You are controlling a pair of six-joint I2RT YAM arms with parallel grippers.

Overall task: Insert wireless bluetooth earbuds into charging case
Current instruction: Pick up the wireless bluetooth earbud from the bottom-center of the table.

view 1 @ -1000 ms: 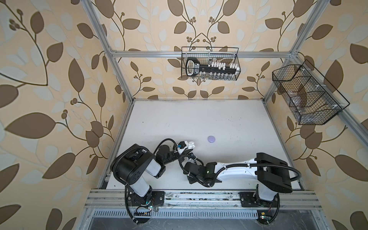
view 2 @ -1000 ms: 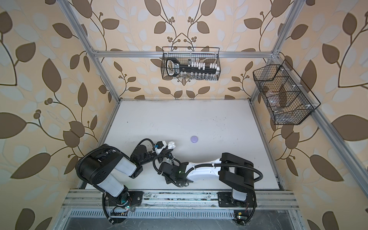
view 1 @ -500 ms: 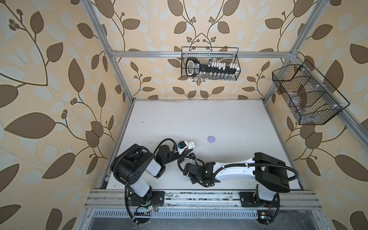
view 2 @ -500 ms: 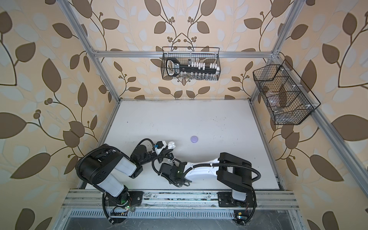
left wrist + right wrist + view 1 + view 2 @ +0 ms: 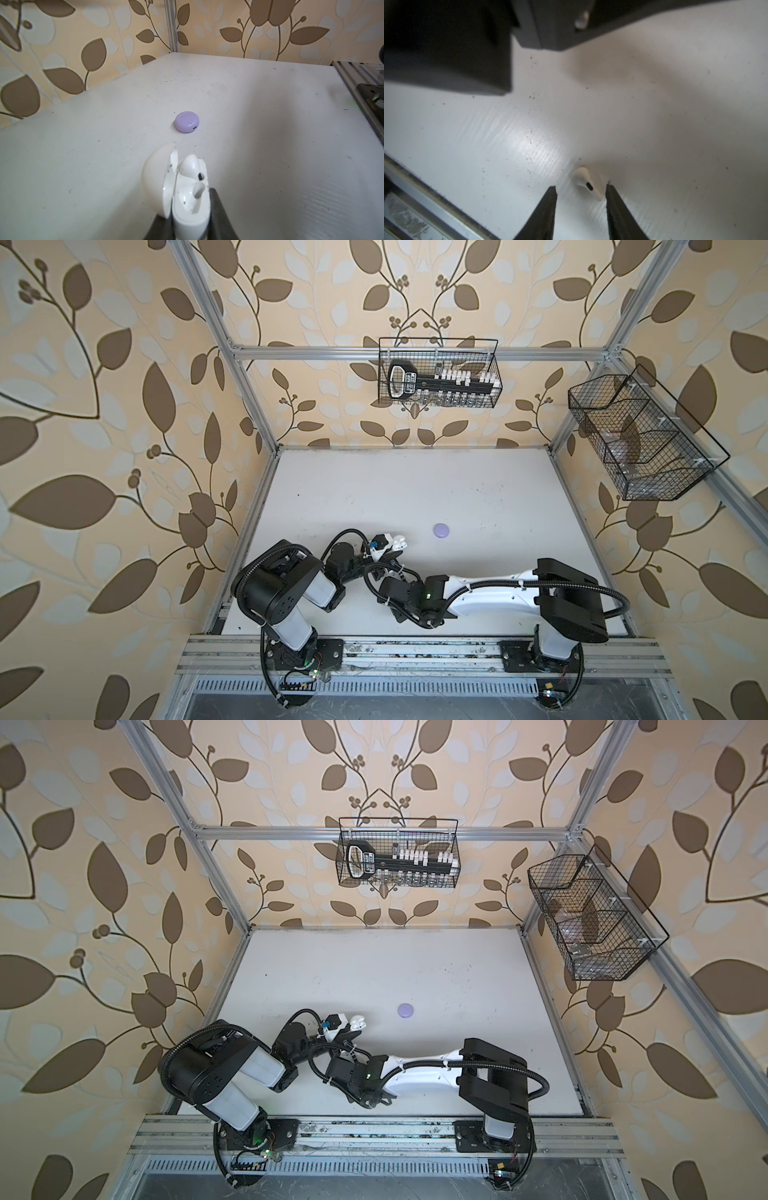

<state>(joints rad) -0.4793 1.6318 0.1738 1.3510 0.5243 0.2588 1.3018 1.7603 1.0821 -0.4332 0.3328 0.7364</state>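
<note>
At the left, the left gripper is clenched on the base of the white charging case, near the front left part of the worktop in both top views. I cannot tell if the case touches the surface. Its lid stands open to one side, and one white earbud sits inside the case. Just beside, toward the front edge, the right gripper is released. Its two dark jaws stand apart, low over the worktop, and a loose earbud lies on the surface between them, with a small gap on each side. More to the right, a closed lavender case lies flat on the worktop, apart from both grippers. On the right wall hangs a black wire basket.
</note>
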